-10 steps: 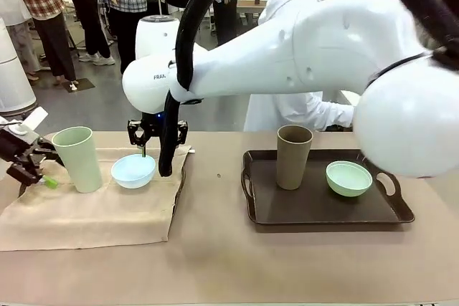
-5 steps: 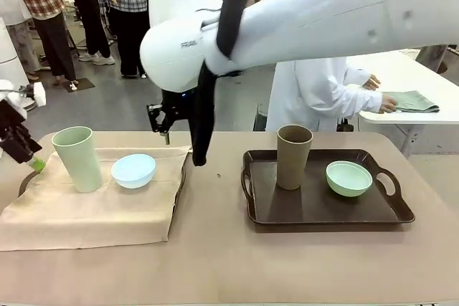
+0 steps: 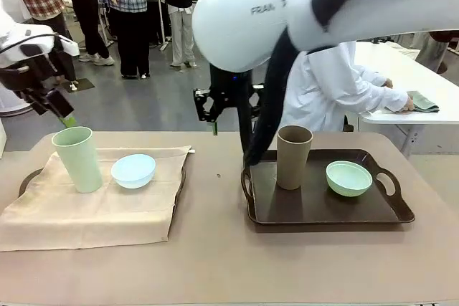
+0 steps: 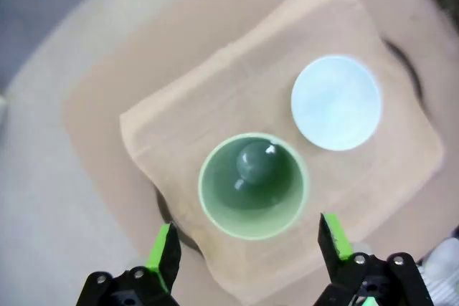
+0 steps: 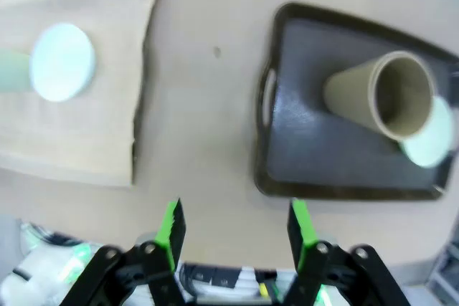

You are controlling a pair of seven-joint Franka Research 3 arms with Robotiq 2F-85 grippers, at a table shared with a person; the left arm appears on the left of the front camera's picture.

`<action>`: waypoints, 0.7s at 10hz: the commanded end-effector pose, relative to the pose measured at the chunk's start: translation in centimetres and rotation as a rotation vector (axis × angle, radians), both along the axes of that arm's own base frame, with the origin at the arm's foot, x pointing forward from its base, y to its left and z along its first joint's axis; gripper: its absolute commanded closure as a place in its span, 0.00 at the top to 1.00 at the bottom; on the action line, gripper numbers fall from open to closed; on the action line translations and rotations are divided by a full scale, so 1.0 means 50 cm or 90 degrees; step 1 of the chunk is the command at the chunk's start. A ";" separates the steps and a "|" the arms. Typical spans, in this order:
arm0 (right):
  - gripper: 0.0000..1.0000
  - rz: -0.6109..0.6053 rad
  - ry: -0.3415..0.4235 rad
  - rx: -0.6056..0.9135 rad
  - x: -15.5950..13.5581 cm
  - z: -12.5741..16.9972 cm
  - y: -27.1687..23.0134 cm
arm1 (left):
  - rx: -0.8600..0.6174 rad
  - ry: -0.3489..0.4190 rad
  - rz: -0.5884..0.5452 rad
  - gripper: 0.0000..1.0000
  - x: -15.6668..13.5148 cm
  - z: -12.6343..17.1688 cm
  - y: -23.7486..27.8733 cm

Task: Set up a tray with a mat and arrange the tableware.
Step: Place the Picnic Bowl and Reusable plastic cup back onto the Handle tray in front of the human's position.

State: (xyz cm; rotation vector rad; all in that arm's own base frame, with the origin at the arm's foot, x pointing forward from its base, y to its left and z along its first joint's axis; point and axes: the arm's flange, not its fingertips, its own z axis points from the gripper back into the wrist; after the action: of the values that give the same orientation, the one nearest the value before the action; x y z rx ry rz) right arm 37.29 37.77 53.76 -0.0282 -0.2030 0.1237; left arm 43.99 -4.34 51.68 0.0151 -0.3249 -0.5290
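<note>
A beige mat (image 3: 93, 206) lies at the table's left, draped over a dark tray whose rim (image 3: 26, 179) shows at its edges. On the mat stand a pale green cup (image 3: 77, 159) and a light blue bowl (image 3: 133, 170). The dark tray (image 3: 323, 209) on the right holds a brown cup (image 3: 294, 155) and a pale green bowl (image 3: 349, 178). My left gripper (image 3: 63, 116) hangs open just above the green cup (image 4: 252, 184), fingers (image 4: 166, 249) clear above its rim. Open and holding nothing, my right gripper (image 3: 214, 123) hovers high between mat (image 5: 72, 127) and tray (image 5: 323, 141).
Bare tabletop (image 3: 215, 249) runs between the mat and the right tray and along the front edge. A person in a white coat (image 3: 323, 98) stands behind the far side with a hand on a green cloth (image 3: 422, 102) on another table. Other people stand far back left.
My right gripper has risen from the blue bowl and swung right, toward the dark tray. My left gripper has lifted from table level beside the green cup to above it.
</note>
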 end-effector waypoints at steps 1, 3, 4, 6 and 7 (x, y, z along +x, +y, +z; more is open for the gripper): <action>0.74 0.003 0.009 0.001 -0.060 0.023 -0.035 | 0.033 0.040 0.042 1.00 -0.003 0.037 -0.060; 0.74 0.032 0.012 0.009 -0.044 0.028 -0.042 | 0.020 0.072 0.007 1.00 -0.022 0.057 -0.090; 0.74 -0.005 0.001 -0.004 -0.058 0.040 -0.026 | 0.022 0.032 0.031 1.00 -0.011 0.036 -0.070; 0.74 -0.005 0.001 -0.004 -0.058 0.040 -0.026 | 0.022 0.032 0.031 1.00 -0.011 0.036 -0.070; 0.74 -0.005 0.001 -0.004 -0.058 0.040 -0.026 | 0.022 0.032 0.031 1.00 -0.011 0.036 -0.070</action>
State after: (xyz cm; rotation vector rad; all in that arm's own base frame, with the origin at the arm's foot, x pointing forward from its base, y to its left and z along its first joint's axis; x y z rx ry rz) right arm 34.37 36.31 55.90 -0.0389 -0.2008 0.1266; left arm 43.48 -7.82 53.89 0.0246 -0.2506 -0.4797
